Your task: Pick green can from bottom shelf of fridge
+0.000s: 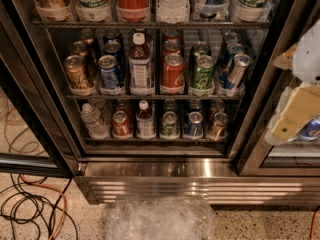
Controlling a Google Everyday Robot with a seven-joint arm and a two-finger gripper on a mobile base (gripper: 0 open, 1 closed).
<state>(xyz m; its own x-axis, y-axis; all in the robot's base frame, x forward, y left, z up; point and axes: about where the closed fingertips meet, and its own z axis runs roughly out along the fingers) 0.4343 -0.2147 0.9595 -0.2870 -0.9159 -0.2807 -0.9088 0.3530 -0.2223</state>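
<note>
The green can [169,124] stands upright in the front row of the bottom shelf [150,140] of the fridge [248,129], about midway across the rack, its silver top facing up and its body just behind the thin front rail. Just beside it on the view's left is a small bottle with a white cap [145,120], and just beside it on the other side is a blue can [194,124]; none of the three looks tilted. Further along the same row sit a red can [121,123] and a clear water bottle [91,119] toward the left wall, and a copper-coloured can [218,125] toward the right wall, with more cans dimly visible behind them. On the rack above, a brighter green can [203,72] stands near a red cola can [173,71]. Below the shelf runs the shiny steel base strip [200,176], and on the speckled floor in front lie a crumpled sheet of clear plastic [160,218] and a tangle of cables [30,209]. The gripper [292,119] hangs at the right edge of the view, outside the cabinet and before the neighbouring glass door, well apart from the green can and holding nothing visible; it is spread wide open
</note>
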